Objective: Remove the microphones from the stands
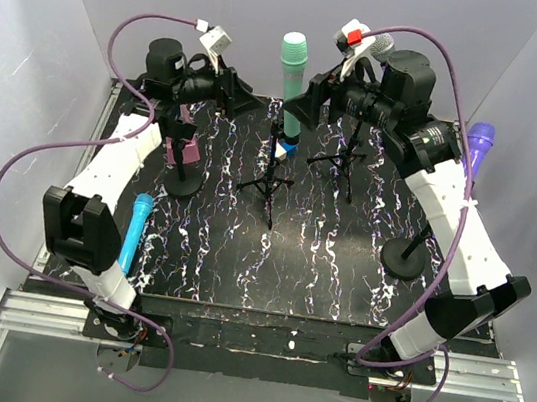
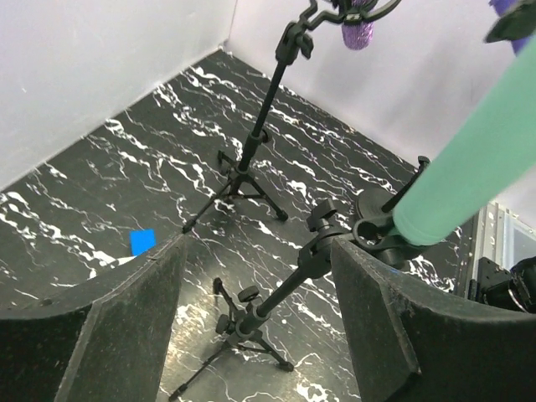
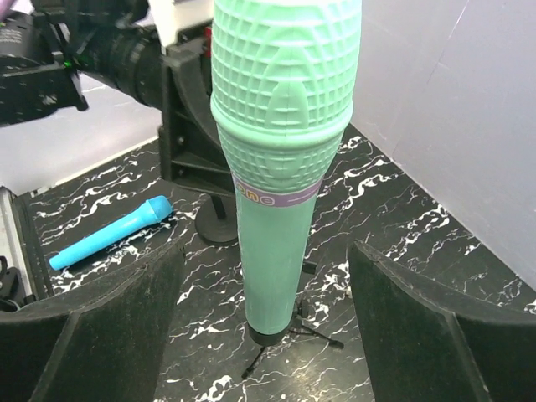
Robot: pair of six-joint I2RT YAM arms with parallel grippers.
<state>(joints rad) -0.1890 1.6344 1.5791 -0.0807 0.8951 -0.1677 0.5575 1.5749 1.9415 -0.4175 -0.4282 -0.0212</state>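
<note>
Two released claws: the left gripper (image 2: 258, 251) is still short of the slim black tripod stand (image 2: 276, 293) and its clip, and the right gripper (image 3: 268, 285) brackets the ribbed mint-green plastic microphone (image 3: 276, 126) seated in that clip. Closing off-centre or pulling sideways could topple the light stand.

Light is soft and even, seemingly from overhead. The pale walls (image 1: 74, 10) are bright but not blown out, and the black marbled table (image 1: 339, 272) carries only faint shadows and little glare. The top view is sharp, its straight edges bowing slightly near the corners. In both wrist views the near dark pads (image 2: 117, 335) look soft, while the green microphone (image 3: 280, 167) is crisp.
</note>
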